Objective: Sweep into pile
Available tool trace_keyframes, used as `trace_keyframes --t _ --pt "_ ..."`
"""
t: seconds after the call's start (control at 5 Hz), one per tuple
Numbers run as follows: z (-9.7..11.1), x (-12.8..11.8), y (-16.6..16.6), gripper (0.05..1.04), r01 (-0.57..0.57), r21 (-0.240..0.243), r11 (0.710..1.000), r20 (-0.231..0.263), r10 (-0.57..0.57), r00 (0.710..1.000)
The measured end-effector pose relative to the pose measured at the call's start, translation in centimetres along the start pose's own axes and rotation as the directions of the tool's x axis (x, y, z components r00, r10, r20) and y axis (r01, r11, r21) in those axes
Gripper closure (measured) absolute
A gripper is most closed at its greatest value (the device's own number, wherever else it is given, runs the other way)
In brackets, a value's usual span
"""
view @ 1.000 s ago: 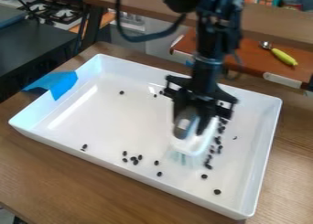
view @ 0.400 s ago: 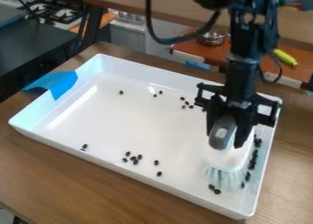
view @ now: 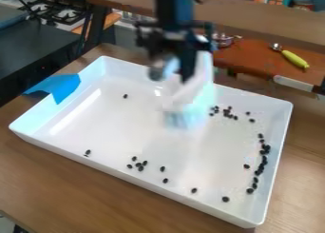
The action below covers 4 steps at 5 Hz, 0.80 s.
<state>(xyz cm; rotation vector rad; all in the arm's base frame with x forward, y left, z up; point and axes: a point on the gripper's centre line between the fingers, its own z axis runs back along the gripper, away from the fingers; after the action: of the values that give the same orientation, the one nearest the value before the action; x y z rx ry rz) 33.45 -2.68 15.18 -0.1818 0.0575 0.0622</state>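
The black gripper (view: 171, 72) hangs over the back middle of the white tray (view: 127, 177), shut on the handle of a white brush (view: 190, 92) with pale blue bristles that point down. The brush is blurred, and whether its bristles touch the tray floor I cannot tell. Dark beans (view: 263, 151) lie in a curved line along the tray's right side. More beans (view: 227, 112) are grouped near the back wall, right of the brush. A loose cluster of beans (view: 141, 165) sits by the front wall, and single beans are scattered elsewhere, one of them at the back left (view: 125, 96).
Blue tape (view: 60, 87) covers part of the tray's left rim. Behind the tray, a reddish-brown surface (view: 254, 56) holds a metal pot (view: 222, 39) and a yellow-green handled utensil (view: 294, 59). A toy stove (view: 60, 11) stands at the back left.
The gripper and brush went right, then back left and up toward the tray's rear. Beans that lay in a line right of centre are now along the right side.
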Motion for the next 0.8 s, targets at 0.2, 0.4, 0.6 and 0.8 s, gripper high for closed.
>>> trace_keyframes --t 0.2,0.4,0.6,0.8 --pt "0.8 -0.5 3.8 0.595 0.020 0.017 1.000 0.029 -0.020 0.999" --pt "0.5 -0.7 8.0 0.595 0.013 0.055 0.998 0.046 -0.016 0.999" --pt "-0.4 -1.7 11.9 0.595 0.039 0.087 0.995 0.043 -0.043 0.998" --pt "-1.2 -2.9 14.7 0.595 0.072 0.141 0.987 0.068 -0.082 0.994"
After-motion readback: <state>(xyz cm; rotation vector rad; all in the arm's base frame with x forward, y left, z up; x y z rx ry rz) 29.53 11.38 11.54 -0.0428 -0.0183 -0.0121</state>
